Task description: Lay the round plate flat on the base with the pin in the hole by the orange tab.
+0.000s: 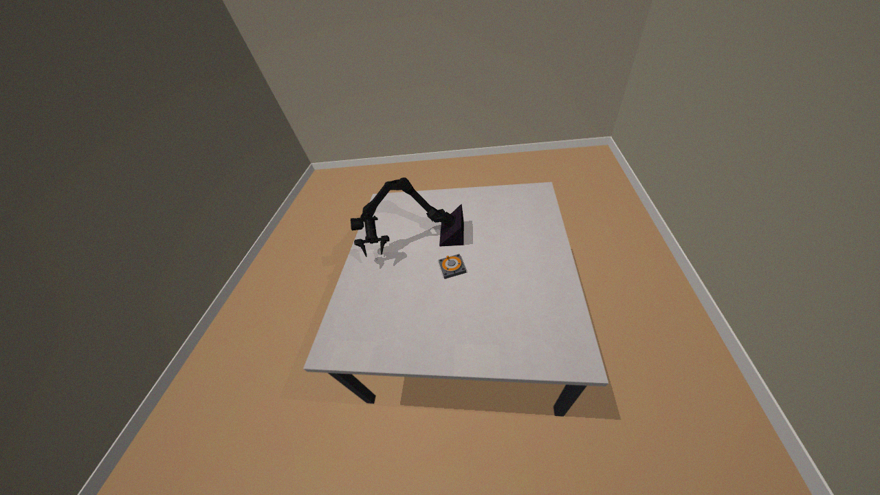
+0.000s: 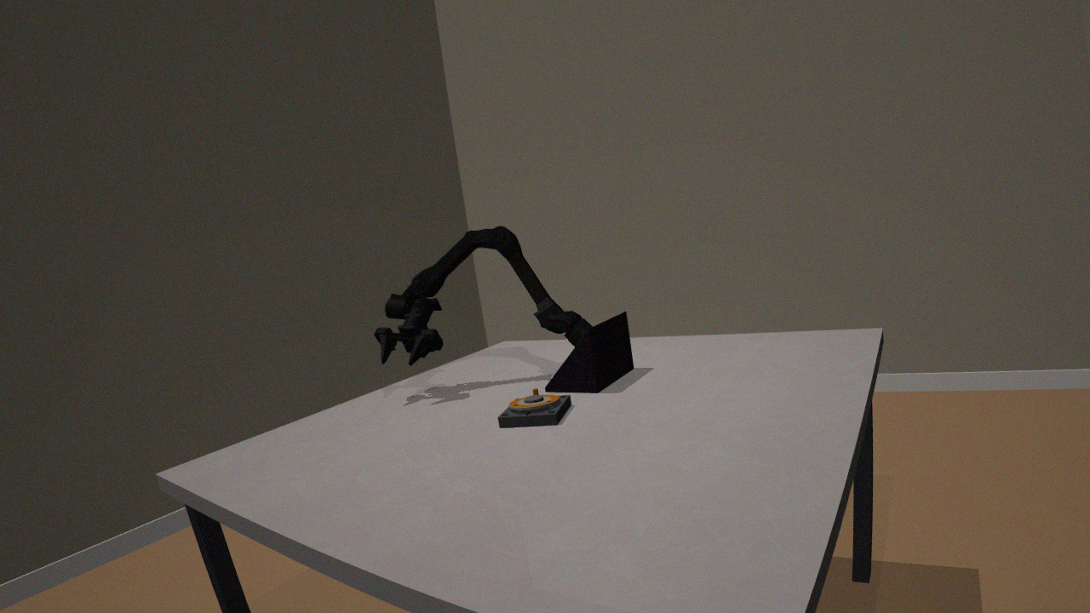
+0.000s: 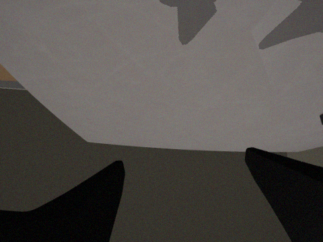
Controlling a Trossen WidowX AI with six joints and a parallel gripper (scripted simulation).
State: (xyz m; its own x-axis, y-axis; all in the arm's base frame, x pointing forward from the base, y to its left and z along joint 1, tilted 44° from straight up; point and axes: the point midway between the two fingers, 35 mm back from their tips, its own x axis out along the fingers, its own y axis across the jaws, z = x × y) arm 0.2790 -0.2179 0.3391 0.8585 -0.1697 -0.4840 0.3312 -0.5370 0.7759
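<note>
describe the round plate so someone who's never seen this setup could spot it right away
On the grey table, look just in front of the dark wedge-shaped mount where the arm is anchored. A small dark square base sits there, and the round plate lies on it: a grey disc with an orange ring, the only colourful thing on the table.

Grey square table (image 1: 492, 320) on dark legs, standing on an orange-brown floor (image 1: 246, 430). Toward its far side, a dark square base (image 1: 452, 267) lying flat, and just beyond it the arm's black wedge-shaped mount (image 1: 454, 226).
</note>
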